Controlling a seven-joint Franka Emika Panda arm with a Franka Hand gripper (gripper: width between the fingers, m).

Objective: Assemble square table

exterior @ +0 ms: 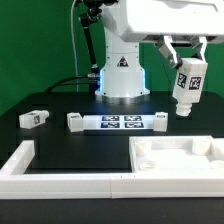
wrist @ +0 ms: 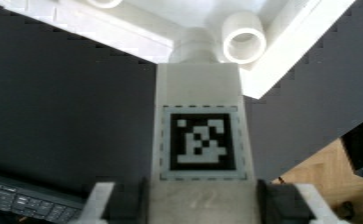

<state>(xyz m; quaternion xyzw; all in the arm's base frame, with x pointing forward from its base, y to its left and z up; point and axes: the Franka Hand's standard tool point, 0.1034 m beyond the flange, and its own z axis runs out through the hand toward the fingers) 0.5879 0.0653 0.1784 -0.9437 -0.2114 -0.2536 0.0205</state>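
Above the far part of the slab, the held leg hangs tilted and clear of the counter, near the exterior view's right edge. The gripper pinches this leg by two opposite flat sides at its upper end, with the tag facing outward between the fingers.

From the wrist view, the leg's free lower end points down at the slab, with a round pocket just beside its tip. Whether the tip is lined up with that pocket cannot be told.

Judgement on handling: the leg appears to be stiff, light plastic with smooth faces, so it could slip or twist under a side load. The present hold, high on the flat sides, seems sound, since it leaves the lower end free to enter a pocket. The slab looks rigid and flat. It is best taken by an edge, if it is taken at all.

A second leg lies on the counter at the exterior view's left, well apart from the slab. The marker board lies between them, in front of the robot's base. A low border wall runs along the near side, and its end touches the slab's corner or lies just beside it.
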